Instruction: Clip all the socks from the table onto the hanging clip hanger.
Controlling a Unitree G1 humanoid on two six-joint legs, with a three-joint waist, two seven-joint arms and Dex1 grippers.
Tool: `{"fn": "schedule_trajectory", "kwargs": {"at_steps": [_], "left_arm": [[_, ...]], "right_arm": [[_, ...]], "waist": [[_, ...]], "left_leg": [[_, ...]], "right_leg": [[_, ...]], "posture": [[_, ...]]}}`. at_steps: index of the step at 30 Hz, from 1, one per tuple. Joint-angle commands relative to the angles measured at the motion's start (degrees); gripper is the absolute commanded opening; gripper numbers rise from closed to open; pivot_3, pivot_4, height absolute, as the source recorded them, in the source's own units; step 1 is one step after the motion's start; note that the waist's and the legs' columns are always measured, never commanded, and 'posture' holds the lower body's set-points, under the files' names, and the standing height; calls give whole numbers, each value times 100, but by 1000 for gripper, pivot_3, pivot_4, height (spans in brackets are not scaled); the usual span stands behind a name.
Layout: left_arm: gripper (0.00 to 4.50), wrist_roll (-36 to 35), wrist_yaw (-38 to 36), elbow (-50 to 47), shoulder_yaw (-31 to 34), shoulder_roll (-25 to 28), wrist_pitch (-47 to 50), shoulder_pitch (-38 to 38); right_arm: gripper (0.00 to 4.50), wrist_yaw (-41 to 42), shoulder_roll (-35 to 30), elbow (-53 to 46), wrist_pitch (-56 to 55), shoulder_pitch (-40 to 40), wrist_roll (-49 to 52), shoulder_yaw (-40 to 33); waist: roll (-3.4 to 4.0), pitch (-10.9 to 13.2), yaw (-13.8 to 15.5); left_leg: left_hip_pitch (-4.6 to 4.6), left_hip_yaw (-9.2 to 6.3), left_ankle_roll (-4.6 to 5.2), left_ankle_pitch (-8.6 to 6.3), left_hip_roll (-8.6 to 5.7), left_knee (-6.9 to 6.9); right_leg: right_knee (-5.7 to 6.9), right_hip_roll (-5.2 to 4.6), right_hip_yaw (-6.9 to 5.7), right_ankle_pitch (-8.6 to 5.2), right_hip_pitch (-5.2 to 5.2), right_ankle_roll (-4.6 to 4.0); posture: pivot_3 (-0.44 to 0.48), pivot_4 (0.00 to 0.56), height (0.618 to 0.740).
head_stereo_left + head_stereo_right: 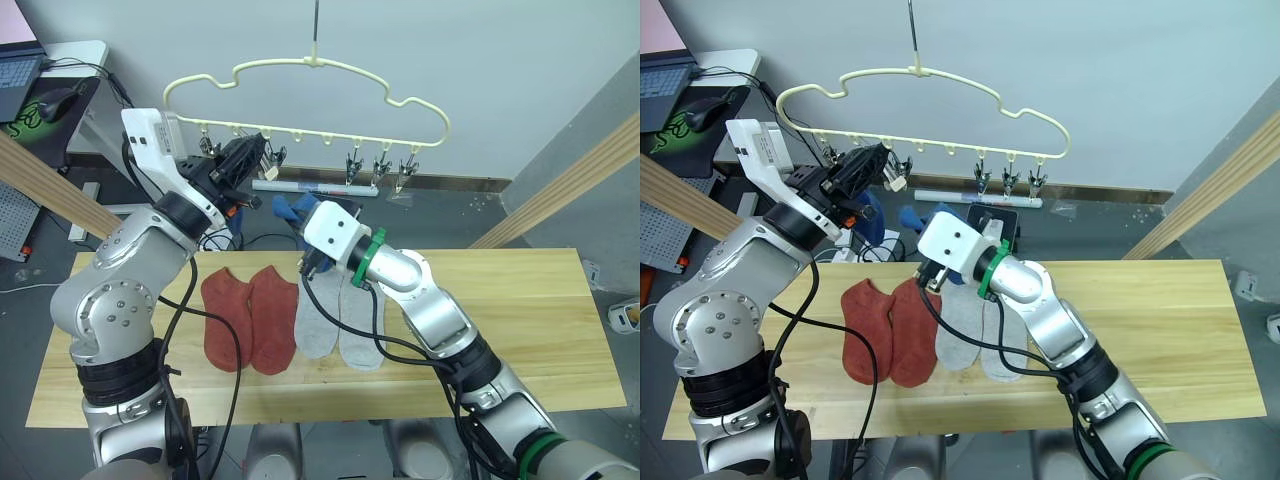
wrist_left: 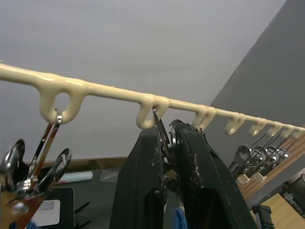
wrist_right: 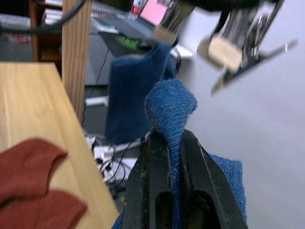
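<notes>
1. A light wooden surface (image 1: 520, 330) stands before a grey wall, with the pale-yellow clip hanger (image 1: 305, 100) hanging above its far edge.
2. Two rust-red socks (image 1: 250, 315) and two grey socks (image 1: 338, 322) lie side by side on the surface, below the hanger.
3. Left gripper (image 2: 164, 143): raised at the hanger's rail, pinched tight on a metal clip (image 2: 161, 136).
4. Right gripper (image 3: 172, 157): below the hanger, clamping a blue sock (image 3: 170, 102); a second blue sock (image 3: 131, 95) hangs from a clip beside it.
</notes>
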Motion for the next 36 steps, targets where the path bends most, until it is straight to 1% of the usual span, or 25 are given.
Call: {"fn": "schedule_trajectory", "kwargs": {"at_steps": [1, 15, 31, 33, 34, 36], "left_arm": [[137, -259, 4, -371, 34, 83, -71, -98], [137, -266, 40, -433, 17, 142, -172, 108], [136, -413, 121, -475, 48, 90, -215, 244], [850, -442, 131, -462, 95, 95, -231, 263], [1072, -468, 131, -457, 104, 106, -229, 270], [1738, -509, 147, -470, 98, 119, -234, 287]], "right_arm": [[0, -186, 192, 92, -309, -161, -65, -83], [0, -548, 495, 427, -722, -306, -191, -297], [0, -528, 951, 632, -721, -436, -175, -380], [0, -518, 970, 678, -739, -468, -172, -375], [0, -514, 976, 695, -743, -480, -171, -373], [0, -501, 980, 723, -754, -492, -165, -378]], "waist": [[-1, -1, -1], [-13, -8, -8], [-18, -11, -18], [-19, -12, -17], [-19, -12, -18], [-20, -12, -12]], "left_leg": [[0, 1, 0, 0, 0, 0], [0, 2, 0, 0, 1, 1], [0, 2, 0, 0, 2, 5], [0, 1, 0, 0, 2, 6], [0, 1, 0, 0, 2, 6], [0, 1, 0, 0, 3, 6]], "right_leg": [[0, 0, 0, 0, 0, 0], [4, -3, -2, 1, -1, -2], [10, -3, -3, 2, -1, -3], [11, -3, -4, 2, -1, -3], [11, -3, -5, 2, -1, -3], [11, -4, -6, 2, -1, -3]], "posture": [[-119, 357, 740], [-108, 351, 740], [-102, 351, 740], [-102, 351, 740], [-102, 351, 740], [-97, 350, 740]]}}
